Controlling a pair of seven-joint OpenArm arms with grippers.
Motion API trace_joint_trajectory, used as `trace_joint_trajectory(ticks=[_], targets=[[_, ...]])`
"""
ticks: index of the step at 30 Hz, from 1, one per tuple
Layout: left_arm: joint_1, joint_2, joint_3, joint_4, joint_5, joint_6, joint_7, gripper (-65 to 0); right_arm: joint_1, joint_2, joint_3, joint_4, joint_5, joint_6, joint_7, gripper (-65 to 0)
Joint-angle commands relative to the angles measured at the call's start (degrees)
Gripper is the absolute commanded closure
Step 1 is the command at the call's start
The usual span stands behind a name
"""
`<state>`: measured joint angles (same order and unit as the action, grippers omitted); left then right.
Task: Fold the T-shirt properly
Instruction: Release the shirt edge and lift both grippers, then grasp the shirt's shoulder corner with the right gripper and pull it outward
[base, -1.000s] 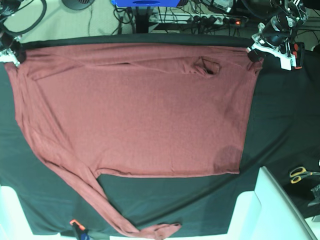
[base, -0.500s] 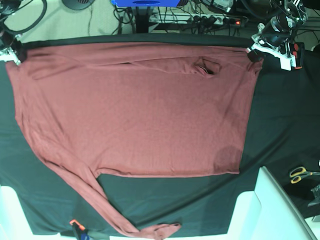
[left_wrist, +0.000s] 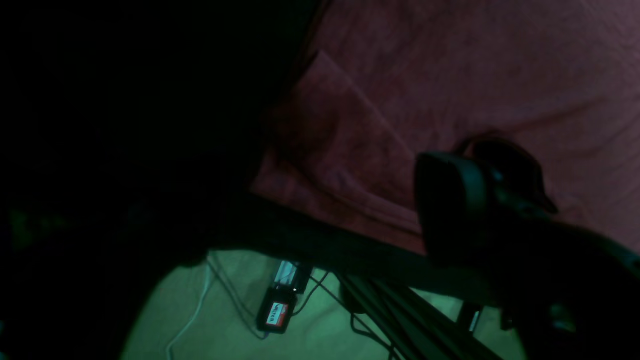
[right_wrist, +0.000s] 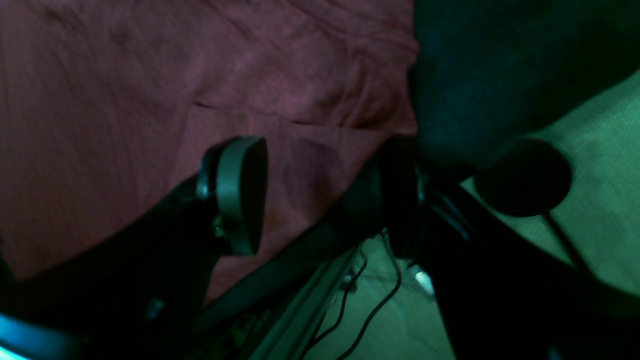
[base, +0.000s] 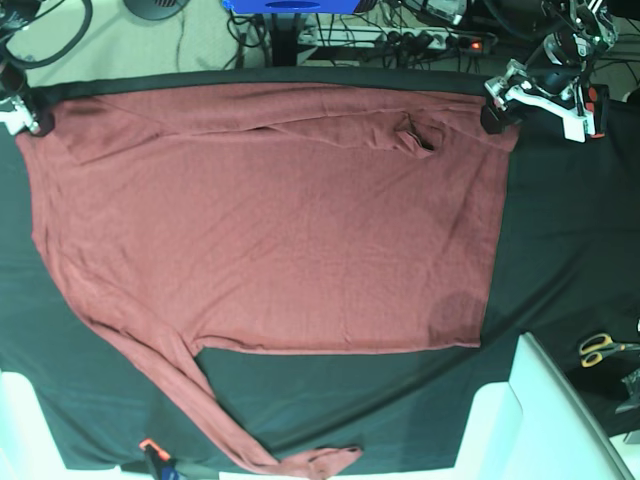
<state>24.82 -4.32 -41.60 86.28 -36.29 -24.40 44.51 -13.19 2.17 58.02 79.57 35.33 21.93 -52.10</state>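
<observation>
The brick-red long-sleeved T-shirt (base: 270, 230) is thin, soft, matt knit cloth, lightly creased near its collar. It lies on a black table cloth (base: 560, 250), also matt woven fabric. Right of the shirt, yellow-handled scissors (base: 603, 348) have glossy plastic grips.

Counter (base: 560, 250) draped in black cloth. Beyond counter's far edge: pale floor (base: 120, 50), tangled black cables (base: 200, 40), power strip (base: 420, 40) with red light, blue object (base: 290, 5). Near counter's right corner: yellow-handled scissors (base: 603, 348), white panel (base: 545, 420). Wrist views dim, green-tinted.
</observation>
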Motion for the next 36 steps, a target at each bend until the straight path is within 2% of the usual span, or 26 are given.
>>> trace_joint_trajectory(ticks=[1, 4, 8, 10, 11, 14, 16, 18, 19, 21, 23, 24, 25, 26, 30, 36], targets=[[0.2, -0.9, -0.5, 2.2, -0.9, -0.4, -1.0, -63.0, -0.1, 0.8, 0.4, 2.7, 1.0, 0.6, 1.9, -34.1], [0.2, -0.7, -4.8, 5.4, -1.0, -0.4, -1.0, -63.4, -1.8, -0.5, 0.0, 7.9, 1.0, 0.7, 4.0, -34.1], [0.1, -0.7, -10.8, 10.6, -1.1, -0.4, -1.0, -63.4, -3.4, -0.5, -1.7, 13.2, 0.9, 0.8, 4.8, -34.1], [0.5, -0.7, -12.9, 13.0, -1.1, -0.4, -0.8, -63.4, -3.9, -0.1, -3.3, 15.1, 0.9, 1.8, 4.8, -34.2], [0.6, -0.7, -13.8, 14.1, -1.2, -0.4, -0.7, -63.4, -4.2, -0.1, -4.1, 15.9, 0.9, 3.2, 4.8, -34.2], [2.5, -0.6, -15.2, 16.8, -1.3, -0.5, -0.6, -63.2, -5.6, 0.2, -8.3, 19.0, 0.8, 10.2, 4.8, -34.1], [4.4, -0.6, -13.7, 18.0, -1.3, -1.4, -0.6, -61.9, -6.8, 1.7, -12.4, 20.7, 0.8, 13.9, 4.8, -33.9], [6.9, -0.6, -11.1, 18.2, -0.9, -4.3, -0.7, -54.1, -8.5, 3.1, -16.8, 21.1, 0.8, 15.4, 4.8, -32.6], [7.9, -0.6, -10.0, 18.1, -0.7, -6.0, -0.9, -47.6, -9.3, 3.6, -18.9, 21.1, 0.8, 15.6, 4.8, -30.3], [10.3, -0.6, -7.8, 17.9, -0.7, -8.3, -0.9, -27.0, -11.2, 4.5, -23.3, 21.1, 0.8, 15.7, 4.8, -21.6], [11.9, -0.6, -5.8, 17.9, -0.7, -8.8, -1.0, -4.6, -13.0, 5.0, -27.1, 21.1, 0.8, 15.7, 5.6, -11.7], [12.3, -0.6, -4.9, 17.6, -0.7, -8.8, -1.0, 0.0, -14.1, 5.0, -29.2, 21.1, 0.8, 15.7, 7.0, -6.2], [12.4, -0.3, -4.0, 17.0, -0.7, -8.8, -1.0, 0.0, -15.2, 5.1, -31.2, 21.1, 0.8, 15.7, 8.8, -1.7], [12.3, -0.3, -3.0, 16.1, -0.7, -8.8, -1.0, 0.0, -16.2, 5.2, -33.2, 21.1, 0.8, 15.7, 10.8, 0.0], [10.8, -0.2, 0.6, 10.9, -0.6, -8.6, -1.0, 0.0, -18.0, 7.2, -39.6, 20.8, 0.8, 15.3, 15.7, -1.1], [6.1, 0.9, -1.3, 0.1, -0.6, -8.6, -1.0, 0.0, -17.6, 7.3, -40.0, 20.8, 0.8, 15.3, 15.7, -1.1]])
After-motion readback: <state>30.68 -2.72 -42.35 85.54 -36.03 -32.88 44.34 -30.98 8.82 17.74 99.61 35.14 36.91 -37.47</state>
